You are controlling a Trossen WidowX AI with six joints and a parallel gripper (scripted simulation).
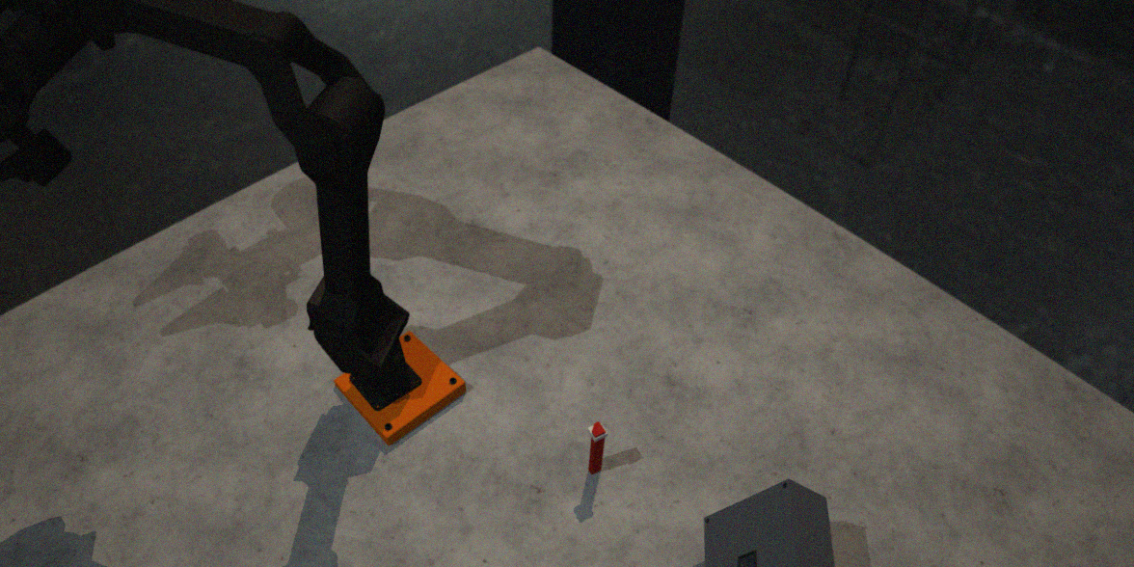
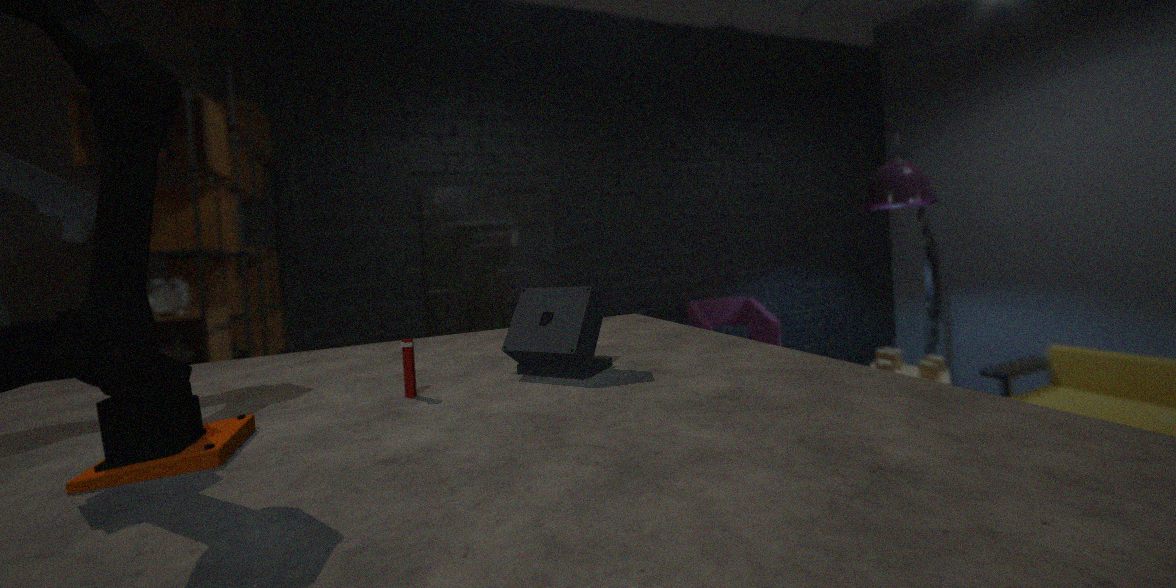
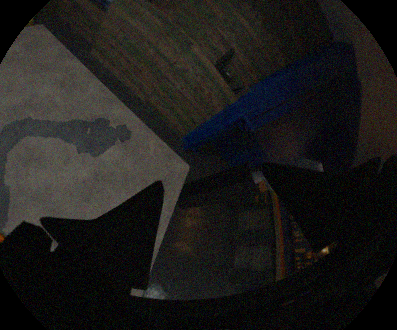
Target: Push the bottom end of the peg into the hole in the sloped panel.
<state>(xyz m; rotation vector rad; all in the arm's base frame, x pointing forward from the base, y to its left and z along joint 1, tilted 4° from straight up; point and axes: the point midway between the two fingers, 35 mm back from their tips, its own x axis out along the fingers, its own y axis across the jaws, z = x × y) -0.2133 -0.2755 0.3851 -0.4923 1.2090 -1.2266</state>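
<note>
A red peg [image 1: 596,451] [image 2: 408,368] with a pointed top stands upright on the table. The dark grey sloped panel [image 1: 766,526] [image 2: 549,324] stands a little beyond it, with a small hole [image 2: 544,319] in its face. My gripper [image 1: 27,154] [image 3: 214,176] is open and empty. It hangs out past the table's left edge, far from the peg and the panel. The wrist view shows only my two dark fingers, a corner of the table [image 3: 65,119] and the room beyond; neither the peg nor the panel shows there.
The arm's orange base plate [image 1: 420,396] [image 2: 164,460] is bolted to the table left of the peg. The arm rises from it and folds back over the left edge. A dark pillar [image 1: 618,8] stands behind the table's far corner.
</note>
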